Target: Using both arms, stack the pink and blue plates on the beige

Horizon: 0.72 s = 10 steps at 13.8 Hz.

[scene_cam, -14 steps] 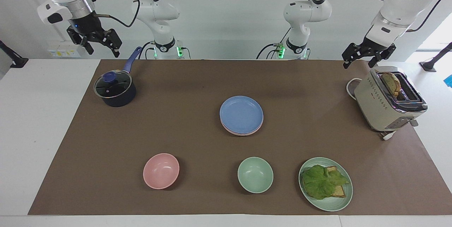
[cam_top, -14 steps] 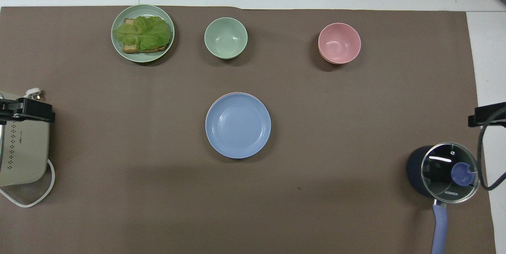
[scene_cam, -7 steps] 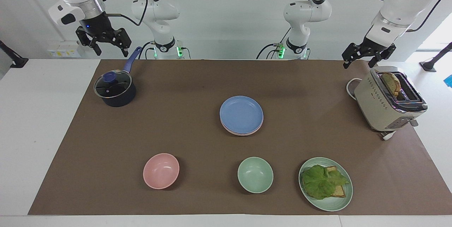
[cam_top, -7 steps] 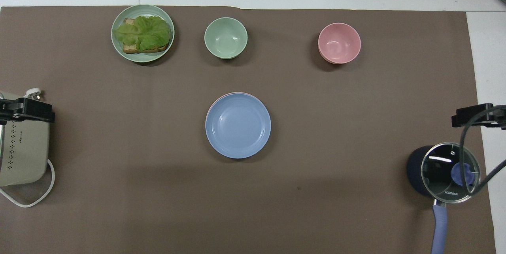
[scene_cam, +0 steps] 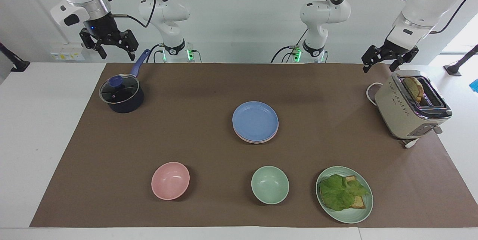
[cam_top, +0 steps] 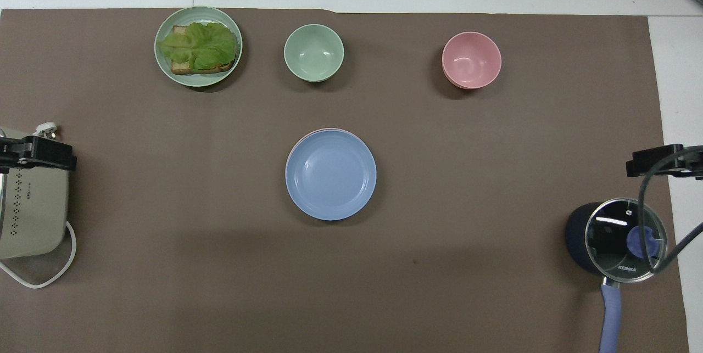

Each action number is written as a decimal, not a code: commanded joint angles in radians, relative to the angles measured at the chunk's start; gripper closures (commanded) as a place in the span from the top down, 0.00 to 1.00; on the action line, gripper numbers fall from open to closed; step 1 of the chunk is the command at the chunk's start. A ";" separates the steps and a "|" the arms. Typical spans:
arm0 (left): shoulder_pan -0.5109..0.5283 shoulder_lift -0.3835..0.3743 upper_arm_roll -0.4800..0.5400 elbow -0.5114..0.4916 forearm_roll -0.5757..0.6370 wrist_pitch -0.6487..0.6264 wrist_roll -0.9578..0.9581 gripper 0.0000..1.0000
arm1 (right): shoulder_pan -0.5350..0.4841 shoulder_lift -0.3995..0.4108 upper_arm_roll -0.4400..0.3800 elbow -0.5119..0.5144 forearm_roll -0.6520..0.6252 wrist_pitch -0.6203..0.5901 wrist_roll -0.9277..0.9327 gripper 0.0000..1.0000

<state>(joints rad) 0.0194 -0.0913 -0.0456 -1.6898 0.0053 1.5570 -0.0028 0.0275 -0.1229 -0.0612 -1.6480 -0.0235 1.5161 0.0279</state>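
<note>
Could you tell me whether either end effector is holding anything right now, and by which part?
Nothing is held: the left end effector hangs open above the toaster, the right end effector open above the saucepan.

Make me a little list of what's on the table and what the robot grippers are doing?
stack: blue plate on top, pink plate edge showing beneath, mid-table
beige plate: hidden, cannot tell
left gripper: open, empty, over the toaster
right gripper: open, empty, over the saucepan
farthest row: pink bowl, green bowl, green plate with lettuce and bread
</note>
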 commanded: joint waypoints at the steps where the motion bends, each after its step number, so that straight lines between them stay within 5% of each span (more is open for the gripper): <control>1: 0.010 -0.019 -0.007 -0.019 0.007 0.009 -0.006 1.00 | -0.004 -0.001 0.000 0.001 -0.015 0.019 -0.039 1.00; 10: 0.010 -0.018 -0.007 -0.019 0.007 0.009 -0.006 1.00 | -0.009 0.000 0.000 0.005 -0.016 0.021 -0.060 1.00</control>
<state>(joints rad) 0.0194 -0.0913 -0.0456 -1.6898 0.0053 1.5570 -0.0028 0.0270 -0.1229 -0.0624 -1.6480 -0.0241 1.5304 -0.0043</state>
